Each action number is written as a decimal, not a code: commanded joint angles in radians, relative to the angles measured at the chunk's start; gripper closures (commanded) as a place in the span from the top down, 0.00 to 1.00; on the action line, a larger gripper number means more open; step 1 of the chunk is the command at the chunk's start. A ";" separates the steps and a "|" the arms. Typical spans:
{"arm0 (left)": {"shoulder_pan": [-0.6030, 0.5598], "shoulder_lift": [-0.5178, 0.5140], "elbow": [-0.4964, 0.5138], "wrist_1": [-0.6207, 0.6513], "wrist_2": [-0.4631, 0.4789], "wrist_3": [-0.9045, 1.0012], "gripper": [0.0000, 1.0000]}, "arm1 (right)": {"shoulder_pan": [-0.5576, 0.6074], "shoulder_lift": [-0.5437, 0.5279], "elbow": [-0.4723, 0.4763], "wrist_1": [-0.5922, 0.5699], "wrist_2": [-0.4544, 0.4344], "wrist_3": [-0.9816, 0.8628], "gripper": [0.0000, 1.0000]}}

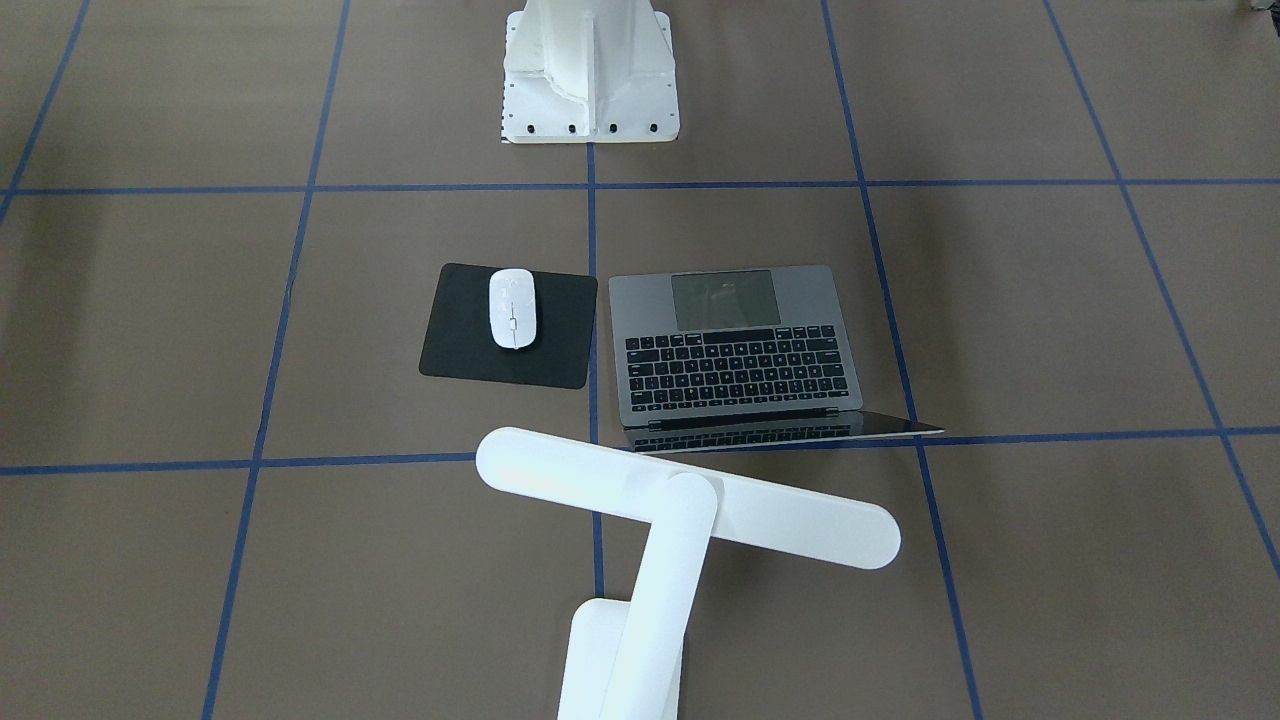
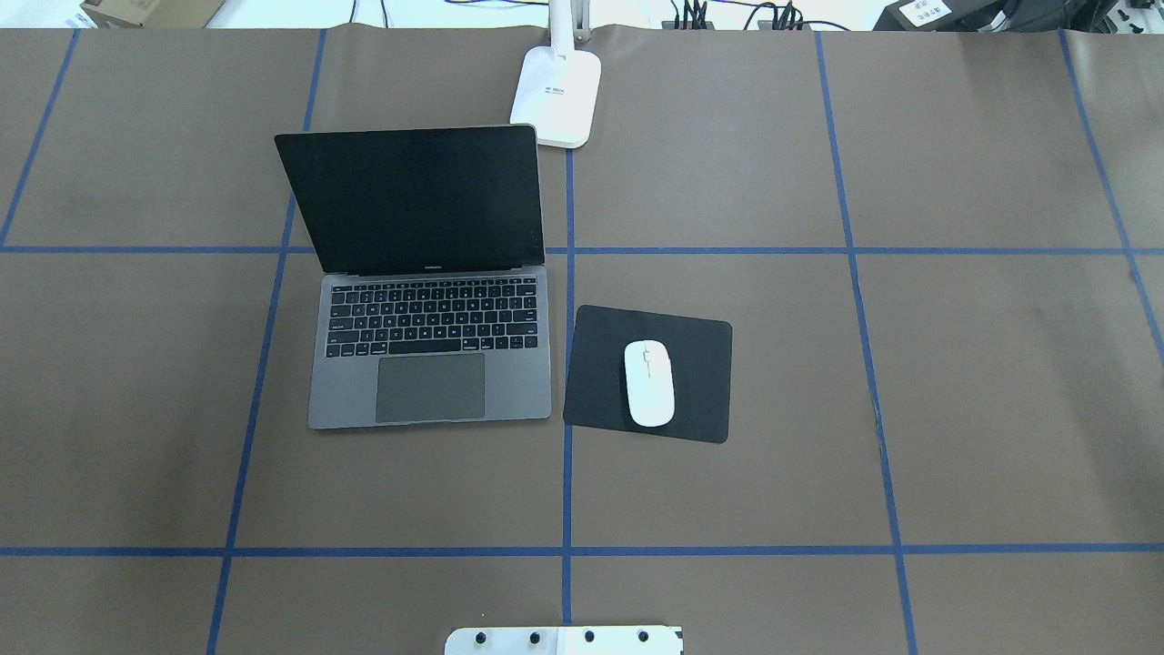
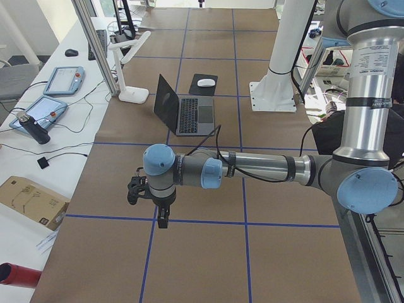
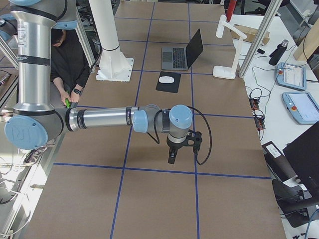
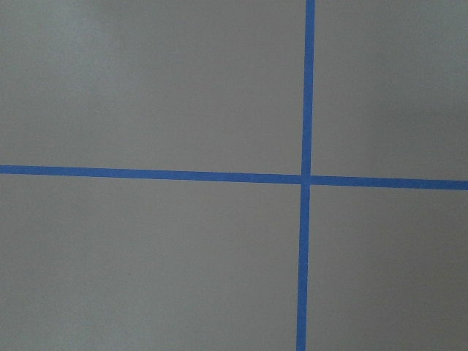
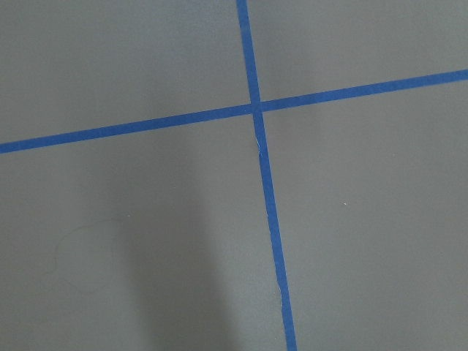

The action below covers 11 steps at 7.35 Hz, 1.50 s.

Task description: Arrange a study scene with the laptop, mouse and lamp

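**Left gripper** (image 3: 162, 219): is hanging fingers-down over the brown table (image 3: 208, 259) beside a crossing of blue tape lines (image 5: 305, 178). It shows only from the side, so I cannot tell how far it is parted, but it is gripping nothing.

**Right gripper** (image 4: 171, 158): is hanging likewise at the table's opposite end, and its opening cannot be told either, but it is empty too.

**Laptop** (image 2: 432, 364): is standing open, well apart from both grippers.

**Mouse** (image 2: 649, 383): is resting on a black mouse pad (image 2: 700, 364) just beside the laptop.

**Lamp** (image 1: 690, 500): is standing just behind the screen, at the table's far edge.
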 commanded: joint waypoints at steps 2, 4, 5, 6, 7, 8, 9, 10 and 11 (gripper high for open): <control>0.000 -0.001 0.002 0.001 0.002 -0.002 1.00 | 0.000 -0.001 0.000 0.000 0.002 0.002 1.00; 0.000 -0.001 0.003 0.001 0.002 0.000 1.00 | 0.000 -0.004 0.000 0.000 0.012 0.002 1.00; 0.000 -0.001 0.002 0.001 0.002 0.000 1.00 | 0.000 -0.004 0.002 0.000 0.015 0.002 1.00; 0.000 -0.001 0.002 0.001 0.002 0.002 1.00 | 0.000 -0.004 0.000 0.000 0.015 0.002 1.00; 0.000 -0.001 0.003 0.001 0.002 0.002 1.00 | 0.002 -0.004 0.002 0.000 0.015 0.001 1.00; 0.000 -0.001 0.006 0.001 0.003 0.002 1.00 | 0.002 -0.004 0.003 0.000 0.015 0.001 1.00; 0.000 -0.001 0.006 0.001 0.003 0.002 1.00 | 0.002 -0.004 0.003 0.000 0.015 0.001 1.00; 0.002 -0.001 0.006 0.001 0.003 0.002 1.00 | 0.002 -0.004 0.003 0.000 0.015 0.001 1.00; 0.000 -0.001 0.006 0.001 0.003 0.002 1.00 | 0.002 -0.004 0.003 0.000 0.015 0.001 1.00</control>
